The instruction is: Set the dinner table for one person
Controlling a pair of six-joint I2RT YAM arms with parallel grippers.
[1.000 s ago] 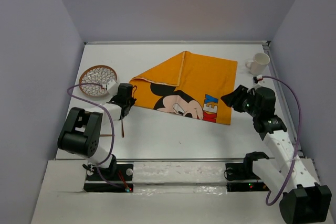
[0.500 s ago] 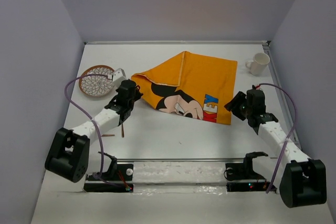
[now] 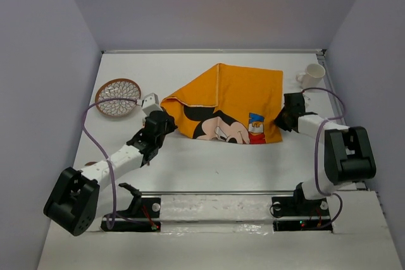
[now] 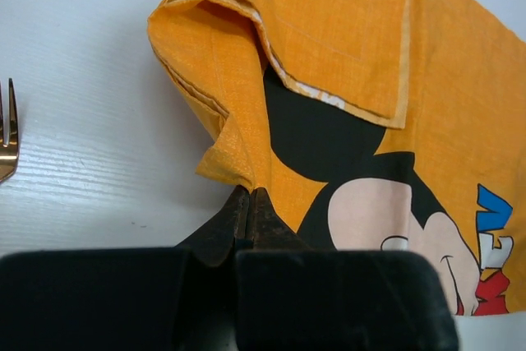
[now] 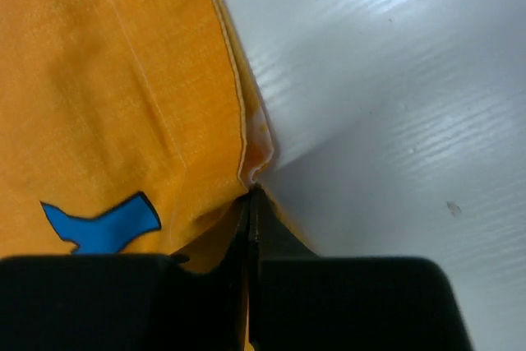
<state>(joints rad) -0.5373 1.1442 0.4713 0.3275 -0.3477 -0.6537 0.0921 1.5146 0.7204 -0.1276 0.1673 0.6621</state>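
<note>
Quickly: left hand point(image 4: 249, 195) has its fingers pressed together on the cloth mat point(image 3: 234, 96), pinching a bunched corner at the mat's 8 o'clock. The fabric just above the pinch stands up in a ridge. Right hand point(image 5: 251, 195) is likewise closed tight on the hem at the mat's 4 o'clock, with the edge puckered into the nip.

My read is that two pinches on opposite sides let the arms pull the mat taut and square it. It currently lies skewed, and a flap is folded over at its 10 o'clock corner, covering part of the print. The raised left grip and low right one suggest lifting on the left rather than just dragging across the surface.

The mat rests on the tabletop point(image 3: 209, 162), the white slab that fills the middle of the top view under everything. The mat sits just past centre toward 12 o'clock. A fork point(image 4: 6, 133) lies on bare surface at 9 o'clock of the left hand, apart from the cloth. A patterned plate point(image 3: 118, 97) sits at 10 o'clock of the tabletop and a white mug point(image 3: 311, 75) at 2 o'clock. Both are clear of the mat, probably parked there until it is flat. Place setting not yet laid.
</note>
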